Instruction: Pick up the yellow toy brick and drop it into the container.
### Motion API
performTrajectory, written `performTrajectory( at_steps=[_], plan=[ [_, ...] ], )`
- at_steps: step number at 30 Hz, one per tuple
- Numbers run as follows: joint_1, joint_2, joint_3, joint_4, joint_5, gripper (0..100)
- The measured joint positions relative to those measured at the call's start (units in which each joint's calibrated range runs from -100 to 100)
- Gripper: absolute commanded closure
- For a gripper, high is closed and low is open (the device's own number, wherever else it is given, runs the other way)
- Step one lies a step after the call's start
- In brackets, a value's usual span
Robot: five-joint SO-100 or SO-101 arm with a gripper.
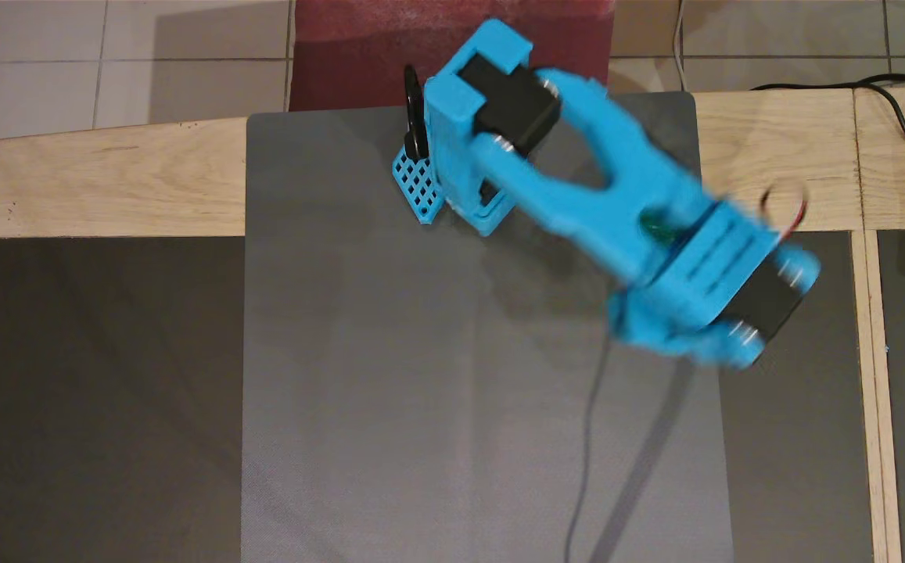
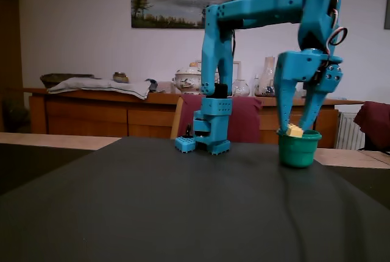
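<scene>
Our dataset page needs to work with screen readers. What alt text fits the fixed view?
A blue robot arm's gripper hangs over a teal-green cup on a dark mat, with a yellow toy brick at the cup's rim between the fingers. A sideboard and painting stand behind.
</scene>
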Motion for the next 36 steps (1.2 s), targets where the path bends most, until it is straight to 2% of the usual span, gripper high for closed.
performTrajectory(
  at_steps=[5, 16, 23, 36],
  plan=[
    [-5.86, 0.00, 0.00, 1.14, -1.90, 100],
    [-6.76, -0.08, 0.00, 1.76, -2.22, 100],
    [-6.90, -6.03, 0.00, 1.76, -3.23, 100],
    [-15.66, -6.12, 0.00, 1.76, -6.87, 100]
  ],
)
